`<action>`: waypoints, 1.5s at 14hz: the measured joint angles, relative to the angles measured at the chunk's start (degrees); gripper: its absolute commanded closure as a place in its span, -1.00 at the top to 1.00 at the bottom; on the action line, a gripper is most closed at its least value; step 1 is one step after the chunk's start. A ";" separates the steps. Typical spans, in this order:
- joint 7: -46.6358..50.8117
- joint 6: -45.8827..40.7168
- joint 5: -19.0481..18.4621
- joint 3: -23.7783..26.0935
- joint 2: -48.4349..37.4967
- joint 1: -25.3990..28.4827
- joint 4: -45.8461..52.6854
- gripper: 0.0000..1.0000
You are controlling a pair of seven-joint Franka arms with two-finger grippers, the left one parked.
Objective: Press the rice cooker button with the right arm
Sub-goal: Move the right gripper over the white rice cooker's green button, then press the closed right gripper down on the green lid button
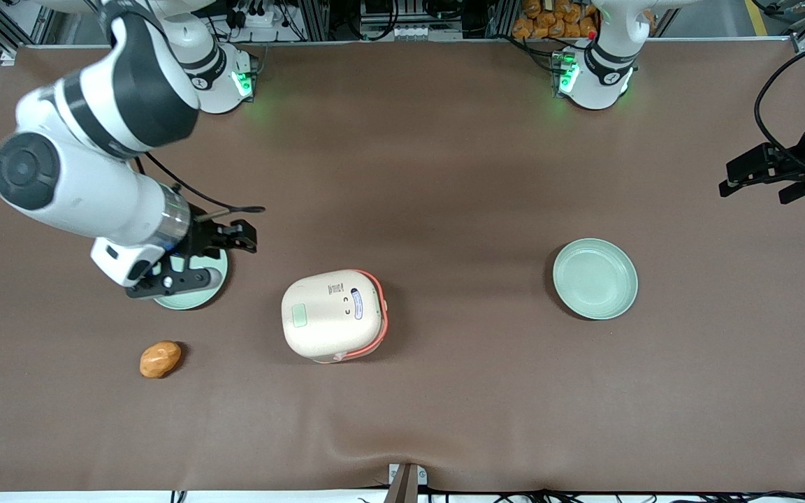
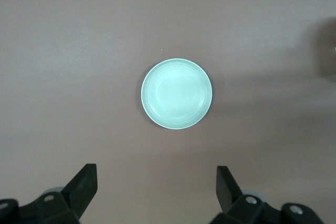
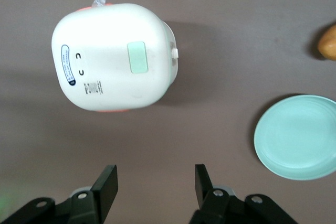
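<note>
While the gripper (image 1: 217, 255) hangs off to the side of a pale green plate (image 1: 196, 297), its fingers (image 3: 105, 187) stand wide apart, holding and touching nothing. The right arm (image 1: 88, 175) covers most of that plate in the front view. The rice cooker (image 1: 332, 314) sits on the brown table (image 1: 444, 175) beside it, toward the parked arm's end, lid up. An orange lump (image 1: 160, 359), cut off in the wrist view, lies nearer the front camera. A second plate (image 1: 595, 278) sits well apart.
</note>
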 measured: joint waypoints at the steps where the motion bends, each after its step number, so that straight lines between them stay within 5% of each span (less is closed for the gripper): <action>1: 0.00 0.73 0.00 0.00 0.73 0.80 -0.01 0.08; 3: 0.04 3.16 0.00 0.01 1.96 2.07 -0.02 0.02; 8: 0.00 10.37 0.00 -0.15 5.20 2.40 -0.03 -0.82; 21: -0.14 22.93 -0.07 -0.25 13.39 4.43 -0.02 -0.85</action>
